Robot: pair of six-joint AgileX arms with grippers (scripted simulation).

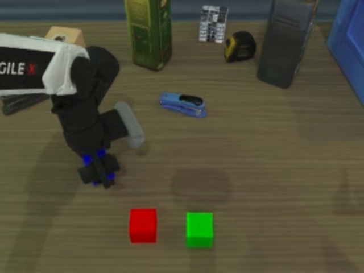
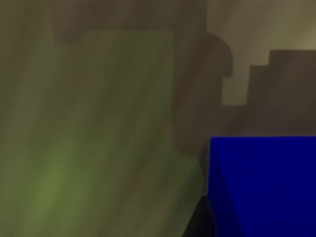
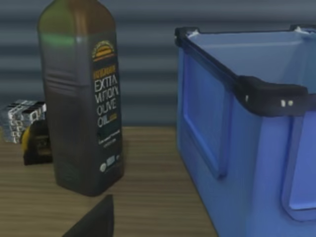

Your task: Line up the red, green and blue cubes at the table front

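The red cube and the green cube sit side by side near the front edge of the table, a small gap between them. My left gripper hangs behind and to the left of the red cube, shut on the blue cube. In the top view the blue cube is mostly hidden by the jaws. It fills the near corner of the left wrist view, pressed against a dark finger. My right gripper is out of the top view, parked by the blue bin.
A blue stapler lies mid-table. Along the back stand a tan box, a green carton, a patterned box, a tape measure, a dark oil bottle and a blue bin.
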